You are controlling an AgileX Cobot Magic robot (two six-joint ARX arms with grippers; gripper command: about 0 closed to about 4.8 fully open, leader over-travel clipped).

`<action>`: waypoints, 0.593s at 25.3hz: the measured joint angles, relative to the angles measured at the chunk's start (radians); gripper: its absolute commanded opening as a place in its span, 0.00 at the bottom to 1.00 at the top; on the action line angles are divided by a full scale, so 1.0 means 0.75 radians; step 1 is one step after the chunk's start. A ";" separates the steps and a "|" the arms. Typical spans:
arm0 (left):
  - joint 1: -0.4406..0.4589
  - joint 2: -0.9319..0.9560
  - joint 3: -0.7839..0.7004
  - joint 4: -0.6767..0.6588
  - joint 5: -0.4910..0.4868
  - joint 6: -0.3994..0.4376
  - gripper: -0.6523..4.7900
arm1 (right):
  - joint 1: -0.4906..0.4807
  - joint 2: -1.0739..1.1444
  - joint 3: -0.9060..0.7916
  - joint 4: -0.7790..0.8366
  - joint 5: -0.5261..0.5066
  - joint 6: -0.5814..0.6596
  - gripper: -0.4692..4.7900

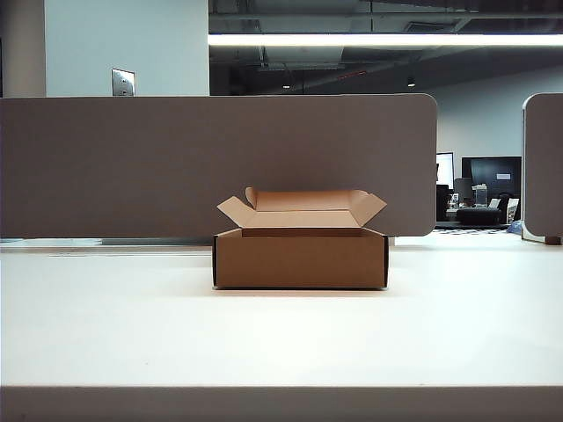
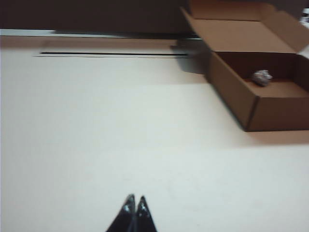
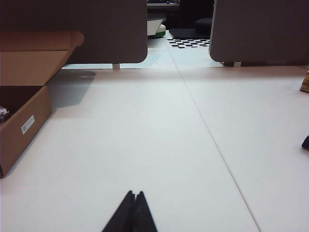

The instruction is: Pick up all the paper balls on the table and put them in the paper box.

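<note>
White surface (image 1: 281, 334) holds the brown paper box (image 1: 300, 257), flaps open. One paper ball (image 2: 262, 77) lies inside it. Left fingers (image 2: 134, 209) and right fingers (image 3: 134, 203) are held well above bare surface beside the box, pressed together, holding nothing.

A grey-brown partition panel (image 1: 211, 163) with rounded corners is seen standing across the back, and a second panel (image 1: 543, 167) stands at the right. A long ceiling light strip (image 1: 385, 40) glows overhead. A pale wall (image 1: 123, 44) carries a metal switch plate (image 1: 123, 82). Dark monitors (image 1: 491, 180) are visible beyond the gap.
</note>
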 measured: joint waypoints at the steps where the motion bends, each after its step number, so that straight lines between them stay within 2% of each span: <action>1: 0.000 0.000 0.000 -0.001 -0.020 0.001 0.11 | -0.001 0.000 0.000 0.000 0.000 0.000 0.08; 15: 0.002 0.000 0.000 -0.011 -0.045 0.000 0.11 | -0.001 0.000 0.000 0.000 0.001 0.000 0.08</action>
